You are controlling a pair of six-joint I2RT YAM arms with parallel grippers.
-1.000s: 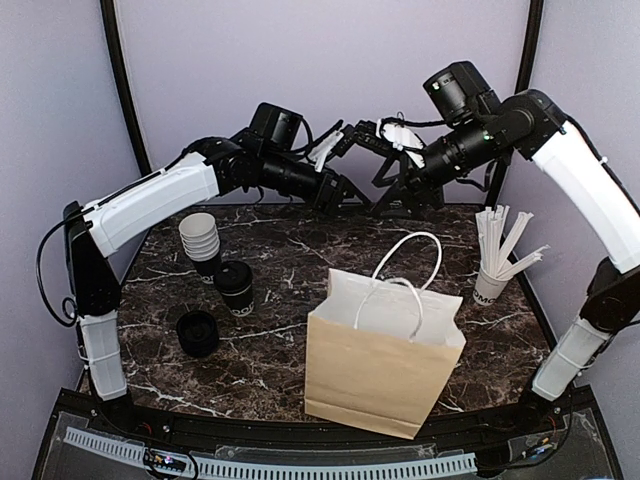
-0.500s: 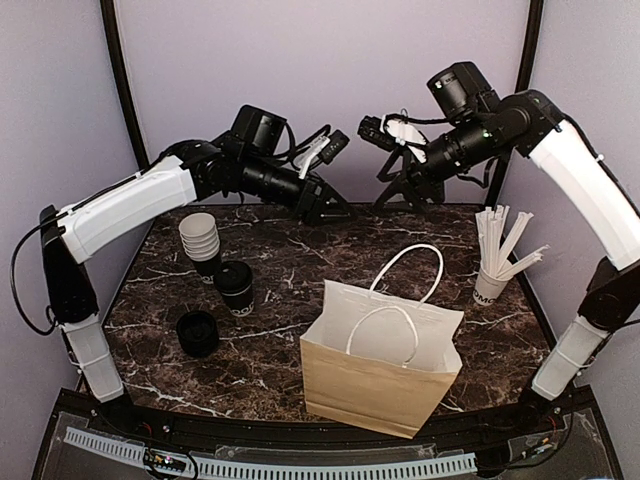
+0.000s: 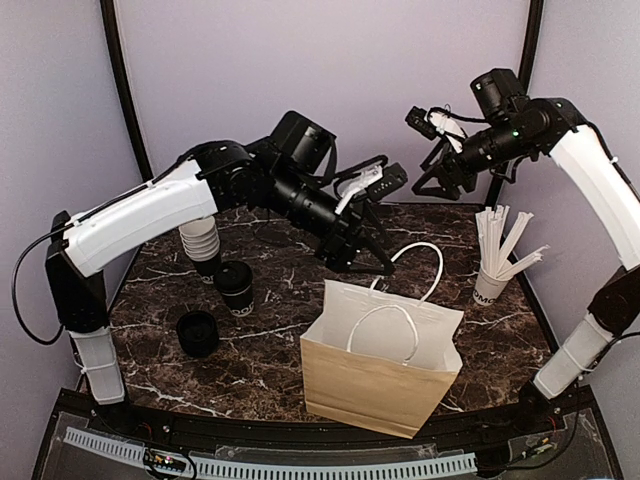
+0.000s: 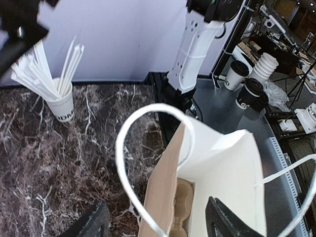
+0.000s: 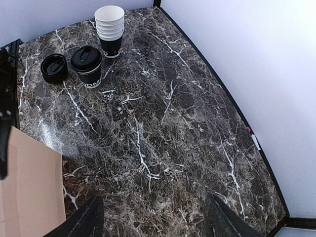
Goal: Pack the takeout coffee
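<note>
**Lidded coffee cup on the table, outside the open paper bag**

Shows, from above, a dark marble table (image 3: 275, 350) with a brown paper bag (image 3: 375, 375) upright at the near middle, mouth open, white rope handles (image 4: 119, 145) up. Puts the takeout coffee (image 3: 235, 288) — a small black cup under a round black lid — upright on the left part of the table, well apart from the bag and touched by neither arm. Sets a stack of lidless cups (image 3: 200, 242) just behind it and a low stack of black lids (image 3: 197, 332) near its front left. Places a white cup of white stirrers (image 3: 492, 282) by the right edge.

Shows the left gripper (image 3: 366, 264) poised over the bag's far rim, angled down beside the far handle, jaws spread and holding nothing. Looks, through the left wrist camera, at a slant past a handle loop into the bag's white inside, onto a tan moulded shape (image 4: 181, 205) at the bottom — too dim to name.

Shows the right gripper (image 3: 438, 188) high near the back wall on the right, well clear of everything, likewise spread wide and empty. Looks, through the right wrist camera, down on bare marble between two dark fingertips (image 5: 88, 219), with the coffee, the lids and the cup stack at upper left and a corner of the bag at lower left.
</note>
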